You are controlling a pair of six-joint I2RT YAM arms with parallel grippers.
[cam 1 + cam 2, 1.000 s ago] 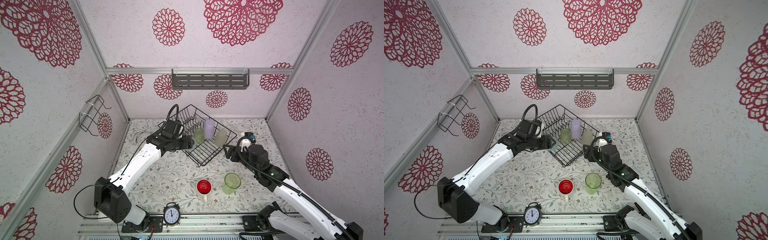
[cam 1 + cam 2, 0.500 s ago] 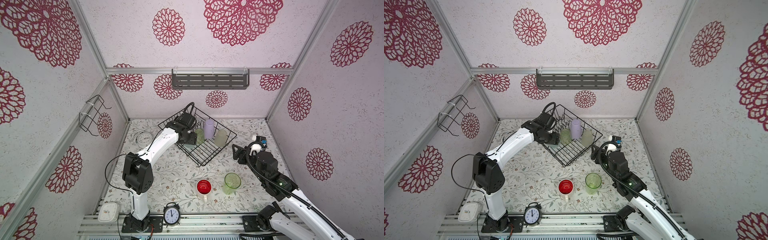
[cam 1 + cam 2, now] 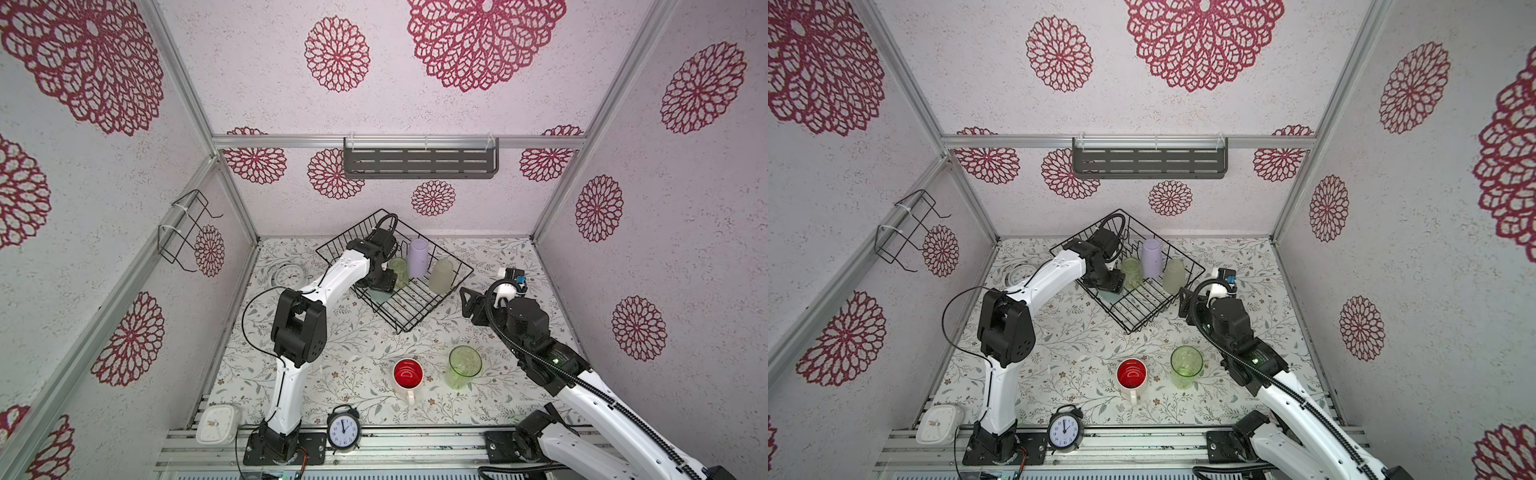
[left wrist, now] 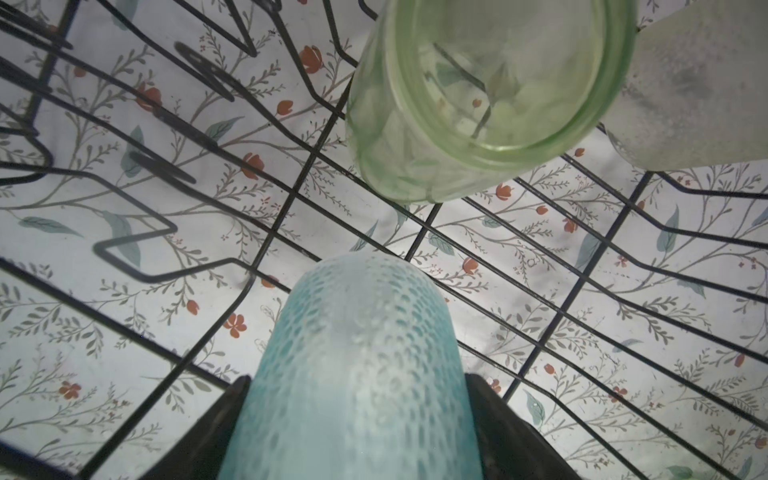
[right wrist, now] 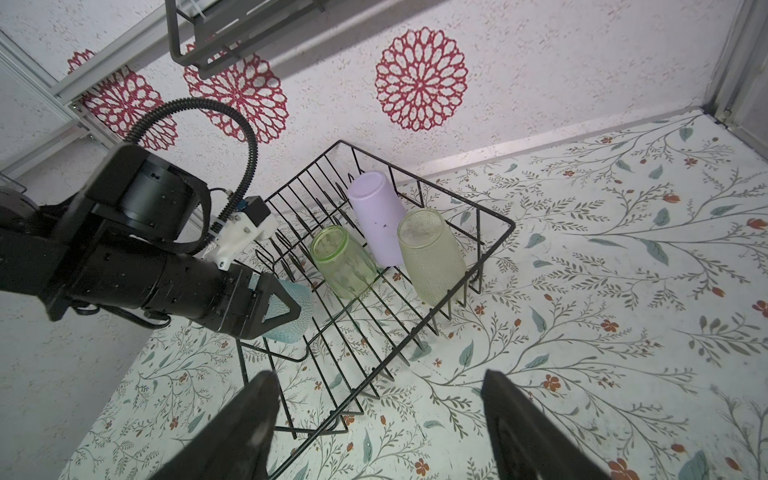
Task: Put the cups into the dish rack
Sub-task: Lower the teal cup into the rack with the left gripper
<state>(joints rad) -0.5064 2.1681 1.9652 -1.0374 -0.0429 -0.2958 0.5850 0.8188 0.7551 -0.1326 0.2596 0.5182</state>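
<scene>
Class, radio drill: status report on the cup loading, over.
Left gripper shut on light-blue tumbler, over dish rack. Right gripper open, empty. Mug, green tumbler on table. Racked green cup close by.

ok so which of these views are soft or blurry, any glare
left wrist view: the light-blue tumbler is close to the lens and soft, the dish rack wires behind it crisper; right wrist view: the right gripper is blurred, the scene beyond sharp; both top views: even light, no glare.

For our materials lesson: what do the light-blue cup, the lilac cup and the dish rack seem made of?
Light-blue cup: translucent, frosted, dimpled; plastic or glass. Lilac cup: opaque, matte; likely plastic. Dish rack: thin bent rods, black coating; probably metal wire.
</scene>
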